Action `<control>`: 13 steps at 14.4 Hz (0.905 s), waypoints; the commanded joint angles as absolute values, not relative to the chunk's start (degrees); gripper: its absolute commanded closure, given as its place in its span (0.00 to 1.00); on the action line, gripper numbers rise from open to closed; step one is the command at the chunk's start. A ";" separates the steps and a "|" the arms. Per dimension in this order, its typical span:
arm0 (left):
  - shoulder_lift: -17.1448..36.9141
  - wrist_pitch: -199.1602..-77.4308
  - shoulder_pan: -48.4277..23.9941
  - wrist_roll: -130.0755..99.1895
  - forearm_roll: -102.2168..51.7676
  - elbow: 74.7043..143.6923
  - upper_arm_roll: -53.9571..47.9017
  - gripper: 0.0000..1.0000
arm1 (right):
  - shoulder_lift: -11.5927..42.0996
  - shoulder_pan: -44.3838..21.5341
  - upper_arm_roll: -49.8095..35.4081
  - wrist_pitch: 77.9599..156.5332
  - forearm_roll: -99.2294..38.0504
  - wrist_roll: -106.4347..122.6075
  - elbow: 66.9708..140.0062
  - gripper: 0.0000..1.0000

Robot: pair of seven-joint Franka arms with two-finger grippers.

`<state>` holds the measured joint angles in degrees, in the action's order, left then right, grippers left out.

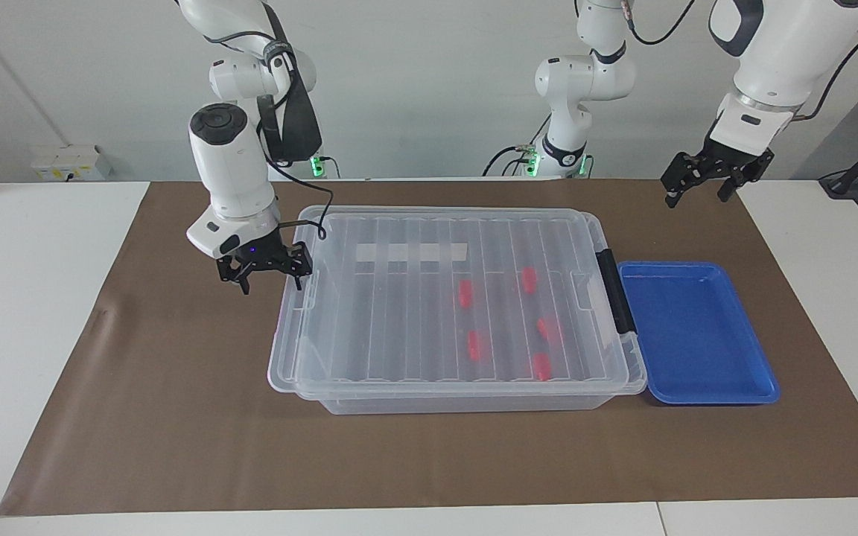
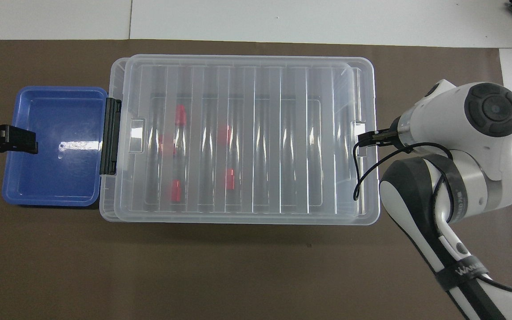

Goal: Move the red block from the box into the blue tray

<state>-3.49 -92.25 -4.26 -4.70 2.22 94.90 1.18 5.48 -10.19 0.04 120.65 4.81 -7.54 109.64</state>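
Note:
The clear box [image 1: 459, 403] stands mid-table with its ribbed lid [image 1: 399, 320] on it, shifted toward the right arm's end and overhanging there. Several red blocks [image 1: 476, 345] lie inside, seen through the lid [image 2: 256, 133]. The blue tray [image 1: 697, 388] lies beside the box at the left arm's end, with nothing in it. My right gripper [image 1: 271, 285] is at the lid's end edge, fingers apart, one fingertip [image 2: 362, 138] at the lid's end tab. My left gripper [image 1: 698, 195] waits open, up over the tray's end [image 2: 25, 143].
A black latch [image 1: 617, 294] sits on the box's end next to the tray. A brown mat [image 1: 176, 417] covers the table under everything. The right arm's cable [image 2: 356, 178] hangs over the lid's end.

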 commanded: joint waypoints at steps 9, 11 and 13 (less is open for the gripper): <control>-4.92 -99.81 -5.10 -16.12 1.49 98.33 1.67 0.00 | 5.27 -4.84 0.09 117.77 8.35 -8.17 110.21 0.00; -5.80 -102.03 -6.84 -18.89 1.49 100.71 1.67 0.00 | 5.27 -4.14 0.00 117.16 8.35 -8.17 110.04 0.00; -5.98 -102.57 -6.94 -19.16 1.49 101.07 1.76 0.00 | 5.27 -3.61 0.09 116.98 8.35 -8.09 109.95 0.00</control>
<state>-3.62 -100.52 -5.73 -17.29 2.18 98.04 1.02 5.34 -4.63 0.14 118.03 6.49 -7.54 109.59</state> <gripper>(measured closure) 0.000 0.000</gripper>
